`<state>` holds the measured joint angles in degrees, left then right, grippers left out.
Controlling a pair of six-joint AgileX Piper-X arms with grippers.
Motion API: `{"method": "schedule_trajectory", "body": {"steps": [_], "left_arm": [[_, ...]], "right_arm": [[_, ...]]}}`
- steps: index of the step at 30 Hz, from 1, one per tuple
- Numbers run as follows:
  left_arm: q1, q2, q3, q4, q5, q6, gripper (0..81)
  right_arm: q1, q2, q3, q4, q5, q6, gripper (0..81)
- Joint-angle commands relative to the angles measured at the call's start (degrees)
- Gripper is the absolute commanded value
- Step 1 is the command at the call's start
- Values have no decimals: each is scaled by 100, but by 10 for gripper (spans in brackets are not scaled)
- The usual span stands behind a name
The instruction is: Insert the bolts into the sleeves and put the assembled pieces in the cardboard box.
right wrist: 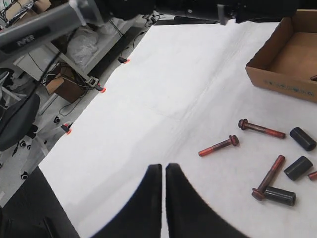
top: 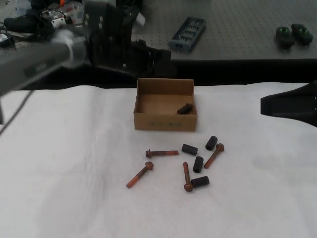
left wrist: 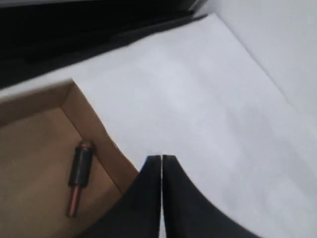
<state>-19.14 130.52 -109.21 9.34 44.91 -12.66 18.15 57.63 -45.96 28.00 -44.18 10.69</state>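
The cardboard box [top: 165, 122] stands at the back edge of the white cloth, with one bolt-in-sleeve piece [top: 184, 108] lying inside by its right wall. In front of it lie several loose red bolts [top: 162, 153] and several black sleeves [top: 189, 149]. My left gripper [left wrist: 162, 161] is shut and empty, hovering beside a corner of the box [left wrist: 99, 134], with the assembled piece [left wrist: 79, 173] below it. My right gripper [right wrist: 164, 168] is also shut and empty, held above the cloth away from the bolts [right wrist: 218, 146] and sleeves [right wrist: 298, 167].
The left arm [top: 44, 57] reaches in from the back left, the right arm [top: 290, 106] from the right edge. Behind the cloth a grey bench holds a dark rack [top: 187, 32] and small black parts [top: 294, 34]. The cloth [top: 74, 168] is bare at left.
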Motion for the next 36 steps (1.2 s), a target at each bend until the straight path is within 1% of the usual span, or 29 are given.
{"method": "schedule_trajectory", "body": {"steps": [1, 4, 7, 9, 12, 15, 19, 21, 25, 28, 30, 33, 36], "left_arm": [[-7, -802, -67, 2433, 12, 1500, 7], [-7, -1247, 19, 3903, -244, 2448, 7], [-7, -1702, 394, 4871, -267, 3019, 7], [-7, -2067, 817, 5154, -267, 3254, 7], [-7, -2813, 1775, 5011, -267, 3261, 7], [-7, -3599, 2765, 4654, -479, 3128, 7], [-7, -4717, 4038, 4072, -714, 2741, 7], [-7, -5193, 4621, 3821, -716, 2549, 7], [-7, -6042, 5506, 3387, -730, 2105, 7], [-7, -6498, 5972, 3180, -744, 1837, 7], [-7, -6725, 6191, 3069, -891, 1646, 7], [-7, -6897, 6301, 2936, -1150, 1368, 7], [-7, -6949, 6299, 2844, -1165, 1222, 7]], "right_arm": [[-36, -53, -11, 38, -47, -53, 29], [-36, -53, -11, 38, -47, -53, 29], [-36, -53, -11, 65, -47, -53, 29], [-36, -53, -11, 191, -47, -42, 29], [-36, -53, -11, 631, 71, -42, 29], [-36, -53, -11, 1153, 142, -42, 29], [-36, -53, -11, 1781, 483, -42, 29], [-36, -53, -11, 1988, 648, -42, 29], [-36, -53, -11, 2111, 732, -42, 29], [-36, -53, -11, 2140, 735, -42, 29], [-36, -53, -11, 2140, 767, 20, 29], [-36, -35, -11, 2140, 796, 131, 29], [-24, 38, -11, 2129, 922, 162, 29]]}}
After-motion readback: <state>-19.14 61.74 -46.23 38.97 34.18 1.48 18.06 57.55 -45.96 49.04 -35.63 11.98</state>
